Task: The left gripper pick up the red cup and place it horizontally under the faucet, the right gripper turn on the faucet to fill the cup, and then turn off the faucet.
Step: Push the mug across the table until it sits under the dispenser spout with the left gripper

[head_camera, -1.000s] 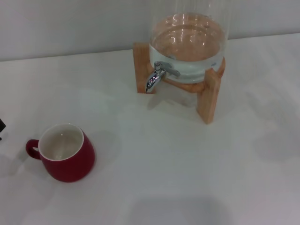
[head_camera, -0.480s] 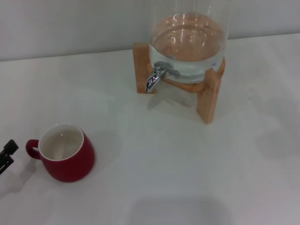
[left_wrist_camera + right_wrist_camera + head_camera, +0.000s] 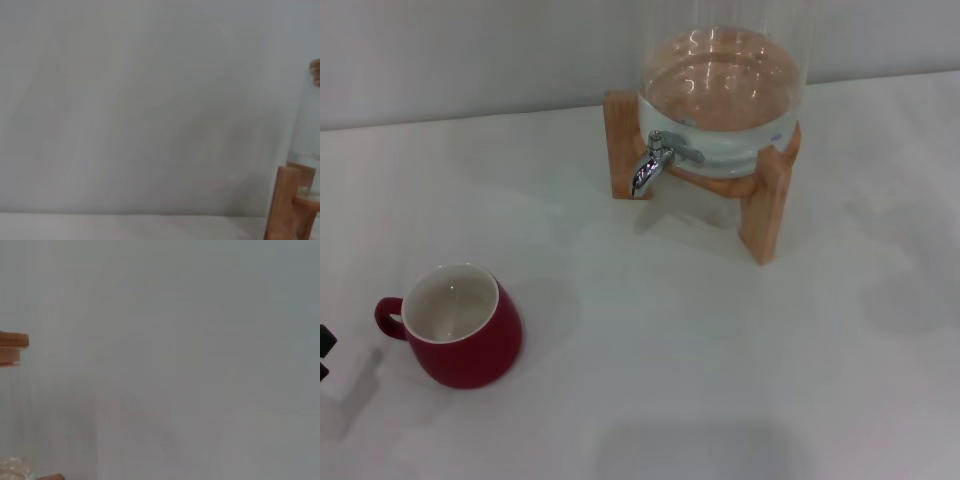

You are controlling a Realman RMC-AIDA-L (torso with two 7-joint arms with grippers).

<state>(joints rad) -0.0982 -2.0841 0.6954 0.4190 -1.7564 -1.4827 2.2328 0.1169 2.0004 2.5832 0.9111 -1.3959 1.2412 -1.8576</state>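
Observation:
The red cup [image 3: 460, 328] stands upright on the white table at the front left, its white inside showing and its handle pointing left. The faucet [image 3: 650, 165] is a chrome spigot on the clear glass dispenser [image 3: 720, 90] at the back centre, its spout hanging over bare table. Only a small black tip of my left gripper [image 3: 324, 342] shows at the left edge in the head view, just left of the cup's handle and apart from it. My right gripper is out of view.
The dispenser holds water and rests on a wooden stand [image 3: 766, 205], whose leg also shows in the left wrist view [image 3: 285, 200]. The dispenser's wooden lid [image 3: 12, 342] shows in the right wrist view. A grey wall runs behind the table [image 3: 720, 360].
My left gripper's tip, further into view beside the cup's handle half a second ago, has drawn back towards the left edge. The cup and the faucet have not moved.

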